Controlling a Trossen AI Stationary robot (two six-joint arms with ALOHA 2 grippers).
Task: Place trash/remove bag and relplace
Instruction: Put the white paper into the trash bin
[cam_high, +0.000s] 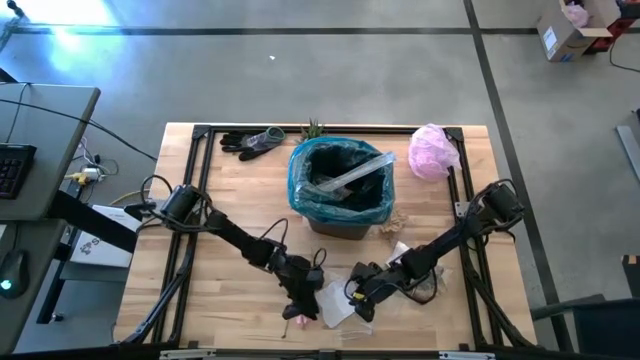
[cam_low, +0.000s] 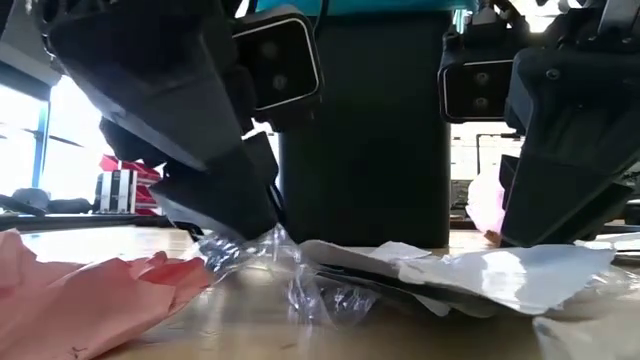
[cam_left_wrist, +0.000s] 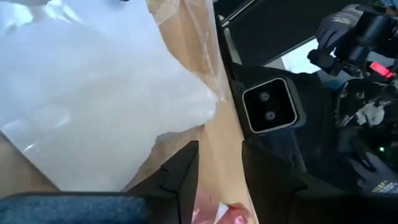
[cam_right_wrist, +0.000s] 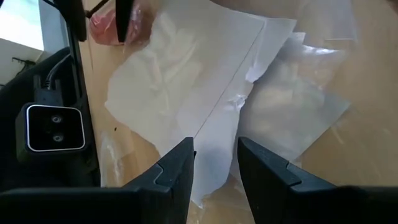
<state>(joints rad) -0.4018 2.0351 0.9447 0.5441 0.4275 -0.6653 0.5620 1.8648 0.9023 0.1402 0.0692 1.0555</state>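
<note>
Gripper fingers spread, my left gripper (cam_high: 300, 308) and right gripper (cam_high: 362, 300) hover low over white paper scraps (cam_right_wrist: 186, 93) on the desk (cam_high: 240, 210), poised to gather trash for the teal bag (cam_high: 300, 175).

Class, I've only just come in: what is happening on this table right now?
Both arms are down at the near edge of the table, over a litter of white paper and clear wrappers. The left gripper and the right gripper both hang open just above the scraps, gripping nothing yet. Behind them stands the dark bin, lined with the teal bag, a long silvery wrapper already inside. A pink bag lies at the far right corner.
</note>
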